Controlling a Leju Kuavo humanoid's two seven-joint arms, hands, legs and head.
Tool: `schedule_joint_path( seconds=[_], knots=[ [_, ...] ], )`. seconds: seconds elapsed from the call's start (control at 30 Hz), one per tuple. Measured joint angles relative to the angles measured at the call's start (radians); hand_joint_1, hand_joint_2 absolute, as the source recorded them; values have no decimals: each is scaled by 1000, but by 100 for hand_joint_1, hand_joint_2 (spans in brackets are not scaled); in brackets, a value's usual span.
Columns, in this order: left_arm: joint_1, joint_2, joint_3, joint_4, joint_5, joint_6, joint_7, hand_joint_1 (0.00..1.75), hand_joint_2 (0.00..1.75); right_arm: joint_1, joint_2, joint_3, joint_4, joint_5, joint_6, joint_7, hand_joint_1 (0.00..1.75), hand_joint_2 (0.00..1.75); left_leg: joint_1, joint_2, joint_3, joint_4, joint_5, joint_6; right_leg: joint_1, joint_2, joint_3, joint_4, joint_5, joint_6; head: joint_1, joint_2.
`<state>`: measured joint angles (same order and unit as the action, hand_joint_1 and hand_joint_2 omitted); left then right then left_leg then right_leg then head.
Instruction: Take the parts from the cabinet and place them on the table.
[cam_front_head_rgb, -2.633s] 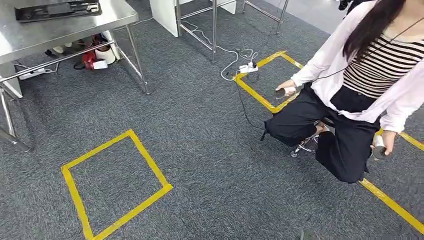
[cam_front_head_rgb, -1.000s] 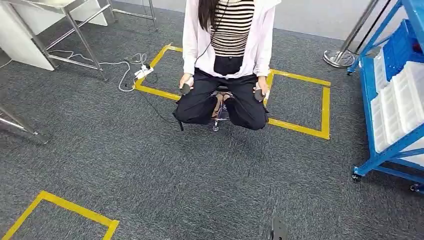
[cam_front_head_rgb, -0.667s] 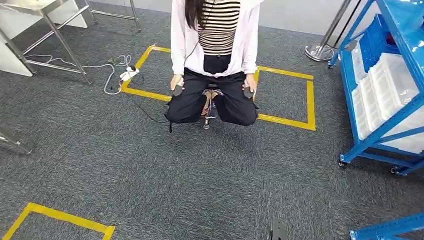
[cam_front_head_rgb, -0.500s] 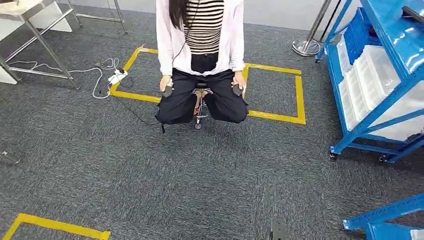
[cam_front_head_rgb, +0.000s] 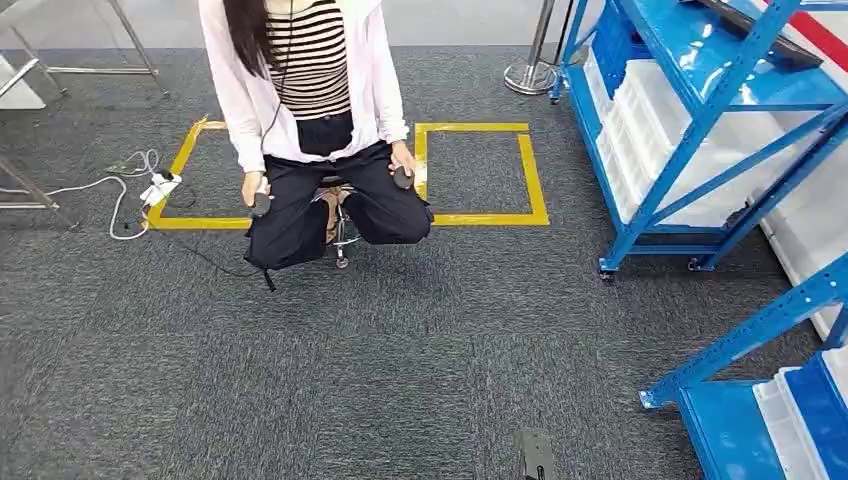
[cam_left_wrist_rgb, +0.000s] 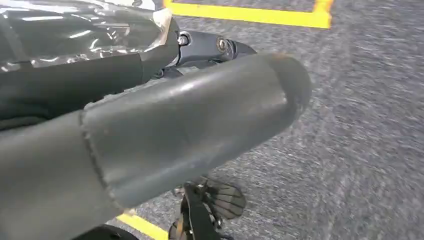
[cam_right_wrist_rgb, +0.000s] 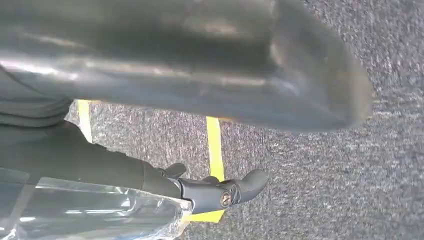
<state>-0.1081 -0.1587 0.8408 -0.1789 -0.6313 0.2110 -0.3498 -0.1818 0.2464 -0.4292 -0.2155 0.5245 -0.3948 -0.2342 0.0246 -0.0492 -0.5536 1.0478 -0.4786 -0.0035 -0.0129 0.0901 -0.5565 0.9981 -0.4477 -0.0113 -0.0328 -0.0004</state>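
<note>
A blue cabinet (cam_front_head_rgb: 700, 130) of open shelves stands at the right of the head view. Its lower shelves carry white plastic bins (cam_front_head_rgb: 650, 110) and a blue crate (cam_front_head_rgb: 608, 40), and a dark flat tray (cam_front_head_rgb: 760, 35) lies on its top shelf. A second blue shelf unit (cam_front_head_rgb: 760, 400) with a white bin comes in at the lower right. My left hand (cam_left_wrist_rgb: 175, 125) hangs over the grey carpet, its dark fingers (cam_left_wrist_rgb: 215, 47) stretched out and holding nothing. My right hand (cam_right_wrist_rgb: 200, 65) hangs the same way, with its fingers (cam_right_wrist_rgb: 225, 192) straight and nothing in them.
A person (cam_front_head_rgb: 310, 120) sits on a wheeled stool straight ahead, a small controller in each hand. Yellow tape squares (cam_front_head_rgb: 480, 170) mark the carpet beside them. A power strip with white cable (cam_front_head_rgb: 155, 190) lies at the left, near metal table legs (cam_front_head_rgb: 130, 40). A stanchion base (cam_front_head_rgb: 535, 75) stands by the cabinet.
The camera has turned to the right: the whole scene slid left and the blue cabinet came further into view, with a second unit appearing at the lower right. The person stays seated.
</note>
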Motion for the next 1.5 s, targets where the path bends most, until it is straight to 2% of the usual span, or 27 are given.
schedule_joint_path(
  seconds=[0.03, 0.1, 0.17, 0.23, 0.3, 0.37, 0.4, 0.47, 0.5, 0.53, 0.67, 0.7, 0.73, 0.77, 0.83, 0.87, 0.93, 1.0, 1.03, 1.17, 1.2, 1.23, 1.27, 1.33, 1.37, 1.43, 1.5],
  knots=[
    [0, 0, 0, 0, 0, 0, -1, 0, 0, -2, 0, 2, 0, -1, 0, 0, 0, 0, 2, -42, 12, -33, -9, 1, 11, 8, -7, 7, -1, 4, 1, 0],
    [-1, 0, -2, 0, 0, -3, -6, 0, 0, -1, 0, 4, 0, -10, 1, -3, 0, 0, -5, -22, 8, -34, -8, 7, 6, 24, -17, 2, 5, 17, 2, 0],
    [-3, -2, -2, 0, 0, -4, -10, 0, 0, 4, 0, 4, 0, -13, 2, -3, 0, 0, -9, 0, 12, -46, 3, 24, 6, 45, -35, -7, 14, 34, 2, 0],
    [-3, -4, -2, 0, 0, -5, -13, 0, 0, 3, -1, 4, 1, -21, 5, -3, 0, 0, -8, 25, 18, -67, 15, 43, 7, -47, -59, 54, -23, 29, 5, 0],
    [-1, -4, -2, 0, 0, -8, -18, 0, 0, 2, -1, 4, 1, -27, 15, -8, 0, 0, -10, 56, 17, -67, 16, 46, 4, -73, -137, 208, -95, 23, 9, 0],
    [0, -7, -2, 0, 1, -10, -24, 0, 0, 9, -3, 3, 1, -37, 21, -18, 0, 0, -12, 84, 13, -66, 16, 46, 1, -77, -191, 322, -125, 34, 9, 0],
    [-1, -10, -2, 0, 2, -11, -26, 0, 0, 13, -4, 3, 1, -40, 21, -21, 0, 0, -12, 97, 13, -66, 15, 45, -1, -79, -177, 301, -112, 43, 9, 0],
    [-1, -15, -2, 0, 3, -13, -29, 0, 0, 16, -6, 0, 1, -44, 24, -26, 0, 0, -11, 117, 16, -65, 13, 41, -5, -99, -85, 143, -52, 64, 10, 0],
    [-1, -17, -2, 0, 3, -14, -30, 0, 0, 15, -7, -2, 1, -44, 24, -28, 0, 0, -11, 128, 19, -64, 11, 37, -7, -135, -24, 37, -24, 69, 11, 0],
    [-1, -17, -2, 0, 3, -14, -30, 0, 0, 13, -5, -2, 1, -44, 24, -29, 0, 0, -21, 136, 19, -60, 4, 27, -1, -171, 1, -5, -18, 61, 13, 0],
    [-8, -21, -2, 0, 3, -14, -31, 0, 0, 18, -8, -5, 1, -45, 27, -31, 0, 0, -15, 170, 33, -61, -2, 4, 5, -125, -10, -5, -8, 28, 6, 0],
    [-10, -21, -2, 0, 3, -13, -31, 0, 0, 19, -8, -5, 1, -45, 27, -31, 0, 0, -6, 141, 29, -48, -14, -7, -12, -113, -2, -9, -3, 19, 5, 0],
    [-10, -21, -2, 0, 4, -14, -33, 0, 0, 18, -8, -6, 1, -45, 29, -32, 0, 0, -5, 92, 13, -10, -48, -9, -10, -104, -3, -8, 0, 9, 0, 0],
    [-8, -21, -2, 0, 7, -14, -34, 0, 0, 16, -8, -6, 1, -44, 32, -34, 0, 0, -4, 67, -15, 57, -91, -10, -8, -97, -4, -8, 2, 1, -3, 0],
    [-4, -23, -2, 0, 15, -15, -36, 0, 0, 17, -7, -6, 1, -45, 42, -33, 0, 0, -5, 51, -90, 216, -159, -10, 0, -72, -6, -8, 4, -2, -3, 0],
    [-3, -24, -2, 0, 19, -20, -37, 0, 0, 18, -8, -6, 1, -47, 55, -32, 0, 0, -5, 50, -113, 257, -163, -8, 2, -60, -7, -7, 4, -2, -3, 0],
    [-2, -26, -1, 0, 23, -29, -38, 0, 0, 19, -10, -8, 1, -52, 71, -27, 0, 0, -5, 48, -89, 191, -100, -1, 5, -34, -7, -5, 4, -2, -3, 0],
    [-3, -26, -1, -1, 24, -42, -39, 0, 0, 18, -11, -8, 1, -52, 79, -23, 0, 0, -5, 19, -3, 13, -7, 8, 5, -10, -6, 0, 4, -1, -3, 0],
    [-3, -26, -1, -1, 24, -44, -39, 0, 0, 18, -11, -8, 1, -52, 81, -21, 0, 0, -1, -30, 20, -33, -15, 11, 3, -3, -8, 0, 5, 1, -3, 0],
    [-5, -27, 2, -2, 25, -59, -39, 0, 0, 19, -13, -10, 1, -58, 90, -12, 0, 0, -18, 6, 17, -44, -3, 23, 7, 29, -27, -6, 18, 28, -3, 0],
    [-7, -29, 2, -3, 24, -61, -39, 0, 0, 19, -15, -13, 1, -63, 91, -9, 0, 0, -10, 21, 20, -61, 10, 37, 12, 12, -35, 3, 14, 30, 0, 0],
    [-9, -31, 3, -4, 22, -62, -39, 0, 0, 19, -17, -15, 1, -66, 92, -7, 0, 0, -12, 28, 22, -69, 15, 42, 10, -41, -48, 29, -2, 30, 1, 0],
    [-9, -31, 3, -5, 21, -64, -39, 0, 0, 17, -18, -15, 1, -67, 92, -4, 0, 0, -12, 41, 20, -70, 17, 48, 11, -66, -79, 90, -38, 24, 7, 0],
    [-7, -31, 3, -5, 16, -67, -35, 0, 0, 15, -19, -19, 1, -74, 92, -2, 0, 0, -14, 71, 16, -69, 17, 48, 8, -75, -155, 250, -106, 20, 8, 0],
    [-7, -31, 3, -5, 12, -68, -33, 0, 0, 17, -20, -23, 1, -76, 92, -2, 0, 0, -14, 84, 14, -69, 16, 48, 7, -76, -177, 304, -121, 26, 8, 0],
    [-9, -32, 2, -5, 10, -69, -29, 0, 0, 22, -23, -31, 1, -78, 88, -3, 0, 0, -14, 107, 15, -68, 16, 47, 1, -81, -149, 266, -99, 45, 8, 0],
    [-12, -34, 2, -5, 6, -69, -27, 0, 0, 21, -27, -34, 1, -77, 88, -5, 0, 0, -13, 128, 18, -65, 13, 40, -6, -119, -40, 78, -36, 65, 9, 0]
  ],
)
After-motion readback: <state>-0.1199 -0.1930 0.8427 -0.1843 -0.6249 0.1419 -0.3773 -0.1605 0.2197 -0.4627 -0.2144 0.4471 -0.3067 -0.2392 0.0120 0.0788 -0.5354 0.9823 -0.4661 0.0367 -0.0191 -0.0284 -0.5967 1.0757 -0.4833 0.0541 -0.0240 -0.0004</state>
